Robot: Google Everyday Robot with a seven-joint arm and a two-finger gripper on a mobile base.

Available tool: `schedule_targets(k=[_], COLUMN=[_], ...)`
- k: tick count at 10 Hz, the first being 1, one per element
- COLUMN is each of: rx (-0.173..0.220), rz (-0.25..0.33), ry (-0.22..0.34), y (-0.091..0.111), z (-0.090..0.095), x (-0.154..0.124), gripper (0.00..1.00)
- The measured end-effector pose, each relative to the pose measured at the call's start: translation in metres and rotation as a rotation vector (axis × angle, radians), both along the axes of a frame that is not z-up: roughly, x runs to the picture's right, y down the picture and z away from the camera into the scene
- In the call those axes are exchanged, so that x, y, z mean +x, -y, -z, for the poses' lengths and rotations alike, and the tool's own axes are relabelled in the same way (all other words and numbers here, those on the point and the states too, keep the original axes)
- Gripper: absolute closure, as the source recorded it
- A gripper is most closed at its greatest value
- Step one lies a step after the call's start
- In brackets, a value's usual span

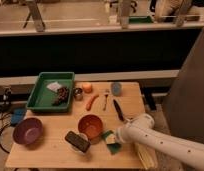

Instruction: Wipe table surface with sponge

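The table surface (55, 152) is a pale-wood plank top that fills the lower left of the camera view. The sponge (110, 142), teal-green with a pale yellow part, lies flat on it near the front edge, just right of the orange bowl (90, 125). My gripper (118, 136) is at the end of the white arm that comes in from the lower right. It is down at the sponge's right side, touching or covering part of it.
A black block (77, 141) lies left of the sponge. A purple bowl (28, 131) stands front left and a green tray (42, 102) back left. A carrot (91, 101), fork (105, 100), knife (118, 110) and pale blue cup (116, 89) lie behind.
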State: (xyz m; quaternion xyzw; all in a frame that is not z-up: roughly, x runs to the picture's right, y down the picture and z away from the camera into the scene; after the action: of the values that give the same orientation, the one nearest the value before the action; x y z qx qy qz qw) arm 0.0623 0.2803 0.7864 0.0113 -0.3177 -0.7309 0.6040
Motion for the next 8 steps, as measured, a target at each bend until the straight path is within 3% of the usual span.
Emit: schedule_targets(k=[4,8], rx=[-0.026,-0.043], rz=[0.033,0.051], ry=[0.082,0.095], y=[-0.014,-0.035], z=[0.034,0.05], x=[-0.048,-0.03], gripper=[1.0,1.0])
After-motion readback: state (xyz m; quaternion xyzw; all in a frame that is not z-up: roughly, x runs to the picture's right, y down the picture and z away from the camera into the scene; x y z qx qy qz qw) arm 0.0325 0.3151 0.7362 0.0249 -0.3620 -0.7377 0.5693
